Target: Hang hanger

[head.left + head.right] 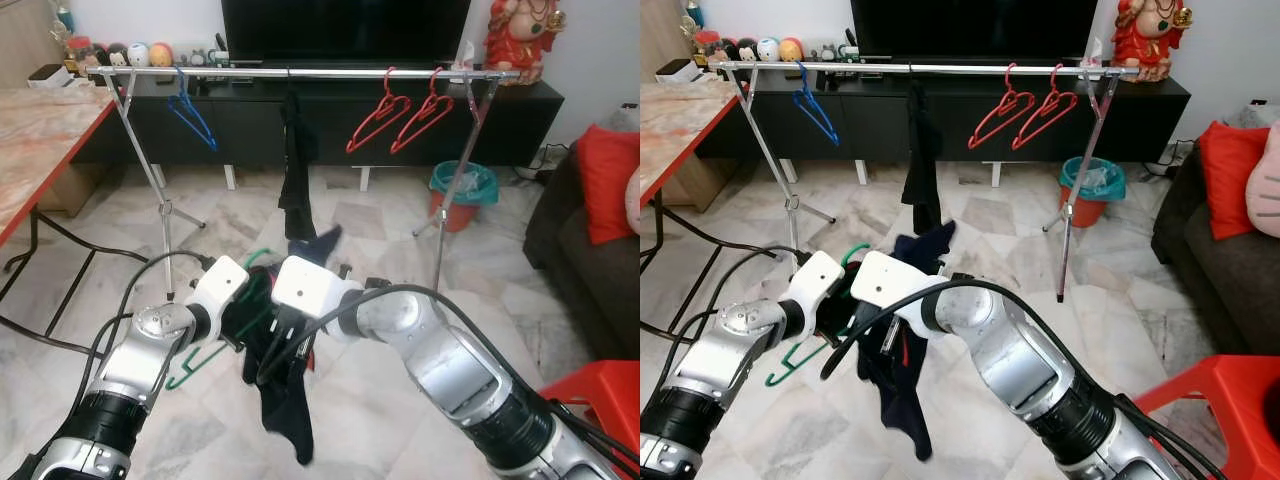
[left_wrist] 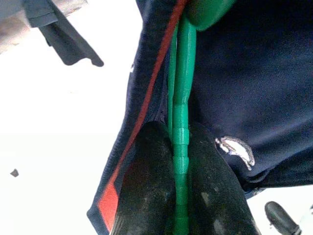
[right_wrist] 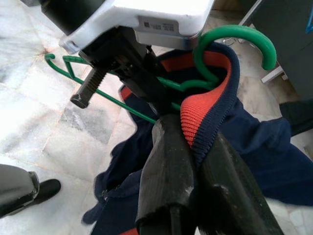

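A green hanger (image 1: 188, 372) is low in front of me, its hook (image 3: 235, 33) poking through the collar of a navy shirt (image 1: 286, 402). My left gripper (image 2: 180, 196) is shut on the hanger's arm, both pads pressed against the green plastic. My right gripper (image 3: 195, 166) is shut on the shirt's red-and-navy collar (image 3: 205, 107), right beside the left gripper (image 1: 238, 338). The shirt droops from both toward the floor. Further ahead stands a chrome clothes rail (image 1: 330, 72).
On the rail hang a blue hanger (image 1: 195, 115), two red hangers (image 1: 378, 115) and a black garment (image 1: 293, 170). A marble-top table (image 1: 40, 130) is on the left. A bin (image 1: 465, 190), sofa (image 1: 590, 240) and red stool (image 1: 600, 390) are on the right.
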